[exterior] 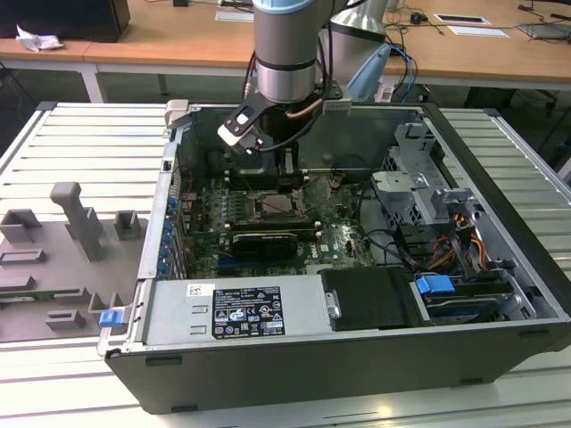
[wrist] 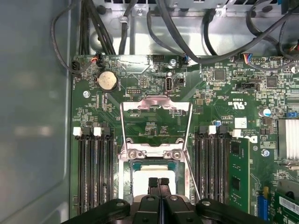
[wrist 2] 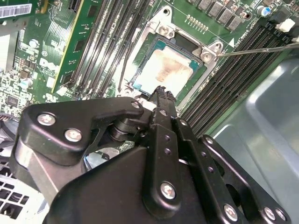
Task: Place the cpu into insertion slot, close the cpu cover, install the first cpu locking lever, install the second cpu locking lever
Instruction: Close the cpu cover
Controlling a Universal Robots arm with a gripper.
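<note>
From where I stand, the grey robot arm [exterior: 285, 53] drops straight down into the open black computer case [exterior: 500, 223], with its wrist vertical. The black gripper [wrist: 159, 181] has its two fingers pressed together and grips nothing. Its tips are right over the small square cpu with the pale silver top [wrist: 156, 169]; whether they touch it I can't tell. That chip lies flat in the dark square insertion slot [wrist: 127, 177] on the green circuit board [wrist: 93, 112]. The thin silvery cpu cover [wrist: 156, 103] is swung back, open.
</note>
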